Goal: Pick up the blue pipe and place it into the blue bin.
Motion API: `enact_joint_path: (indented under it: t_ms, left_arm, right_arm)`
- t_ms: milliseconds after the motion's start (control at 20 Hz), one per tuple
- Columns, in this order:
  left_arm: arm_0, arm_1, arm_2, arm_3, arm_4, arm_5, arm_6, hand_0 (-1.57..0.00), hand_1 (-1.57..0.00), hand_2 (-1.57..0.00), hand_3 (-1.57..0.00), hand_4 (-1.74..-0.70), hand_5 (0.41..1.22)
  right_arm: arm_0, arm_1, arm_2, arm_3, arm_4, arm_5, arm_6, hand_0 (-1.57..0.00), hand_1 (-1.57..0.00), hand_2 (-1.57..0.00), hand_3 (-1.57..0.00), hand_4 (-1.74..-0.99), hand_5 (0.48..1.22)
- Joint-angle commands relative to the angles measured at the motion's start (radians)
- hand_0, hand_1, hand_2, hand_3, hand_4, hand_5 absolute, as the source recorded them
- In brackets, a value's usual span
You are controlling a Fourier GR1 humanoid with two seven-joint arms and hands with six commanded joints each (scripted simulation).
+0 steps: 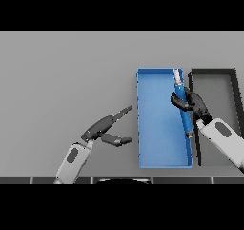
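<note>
Over the blue bin [157,129], right hand [193,102] is gripping the blue pipe [182,105]; left hand [102,129] is idling open on the worktop [62,81].

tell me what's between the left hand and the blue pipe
Head view: the blue bin's left wall and bare floor lie between the left hand and blue pipe.

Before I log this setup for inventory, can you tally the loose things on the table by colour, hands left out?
Blue: 2, the blue bin and the blue pipe, which the right hand holds over the bin.
Black: 1, the black bin beside the blue one.
Total: 3
</note>
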Motion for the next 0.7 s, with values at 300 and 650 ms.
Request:
enact_joint_path:
  t_ms: [300,650]
  left_arm:
    - [-0.007,0.001,0.004,0.014,-0.008,0.006,-0.009,0.0,0.0,0.0,0.0,-0.89,0.428]
    - [-0.003,-0.007,-0.006,0.0,-0.01,0.009,0.005,0.0,0.0,0.0,0.0,-0.89,0.431]
  right_arm:
    - [-0.128,-0.085,0.228,0.038,-0.113,0.002,0.0,-0.04,-0.04,-0.04,-0.02,-1.046,0.759]
    - [-0.192,-0.088,0.299,0.05,-0.146,0.001,0.0,-0.01,-0.01,-0.01,0.0,-1.022,0.665]
